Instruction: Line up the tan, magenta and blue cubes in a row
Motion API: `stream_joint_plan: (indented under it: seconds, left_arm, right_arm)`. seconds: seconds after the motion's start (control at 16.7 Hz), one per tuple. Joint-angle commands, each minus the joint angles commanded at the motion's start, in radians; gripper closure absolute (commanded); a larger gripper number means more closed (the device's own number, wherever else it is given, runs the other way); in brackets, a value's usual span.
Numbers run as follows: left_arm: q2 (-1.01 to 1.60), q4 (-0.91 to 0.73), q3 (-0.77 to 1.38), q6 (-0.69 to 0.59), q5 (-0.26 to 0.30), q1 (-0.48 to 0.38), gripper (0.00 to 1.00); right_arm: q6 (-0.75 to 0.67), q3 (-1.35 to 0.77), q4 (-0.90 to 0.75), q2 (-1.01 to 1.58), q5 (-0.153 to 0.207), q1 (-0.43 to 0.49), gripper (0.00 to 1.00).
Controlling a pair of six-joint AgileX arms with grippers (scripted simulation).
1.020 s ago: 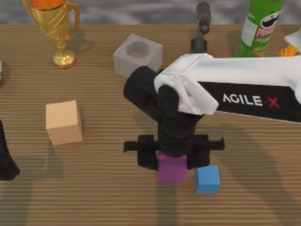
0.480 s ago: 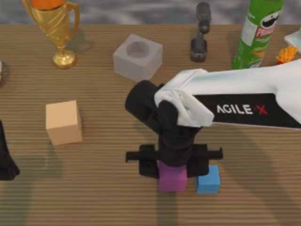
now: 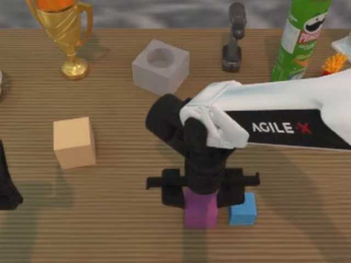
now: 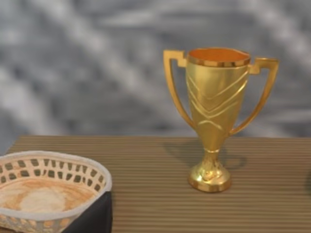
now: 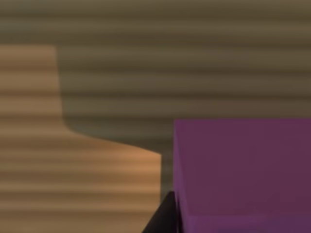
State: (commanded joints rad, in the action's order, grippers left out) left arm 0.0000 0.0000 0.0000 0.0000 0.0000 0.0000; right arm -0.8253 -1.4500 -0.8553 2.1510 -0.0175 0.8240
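Right now, by label:

Right gripper: the black two-finger right gripper (image 3: 201, 192) hangs straight down over the near middle of the bench, its jaws narrowed onto the mid-sized matte magenta cube (image 3: 201, 211); the right wrist view shows one dark finger (image 5: 163, 216) pressed against the cube's side.

Magenta cube: held at or just above the ribbed wooden bench (image 3: 126, 219); I cannot tell whether it touches down. It sits just beside the smallest bright blue cube (image 3: 242, 209), on that cube's left, touching or nearly so.

Step in hand: seemingly placing the magenta cube next to the blue one.

Next move: likely releasing the cube and rising clear without nudging either cube, then fetching the large pale tan cube (image 3: 73, 142), which lies well apart toward the left.

Pointing and long axis: cubes have no long axis; magenta and blue faces lie roughly square to the bench edges, and the pair runs left to right. The tan cube is turned slightly.

Left gripper: partly visible, one dark finger showing in the left wrist view; the left arm's dark bulk (image 3: 6, 189) sits parked at the left edge.
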Motion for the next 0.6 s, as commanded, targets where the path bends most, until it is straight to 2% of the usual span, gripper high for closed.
stream_joint_plan:
  seconds: [0.18, 0.6]
  left_arm:
    - [0.0, 0.0, 0.0, 0.0, 0.0, 0.0, 0.0]
    - [0.0, 0.0, 0.0, 0.0, 0.0, 0.0, 0.0]
  right_arm:
    - [0.0, 0.0, 0.0, 0.0, 0.0, 0.0, 0.02]
    - [0.0, 0.0, 0.0, 0.0, 0.0, 0.0, 0.0]
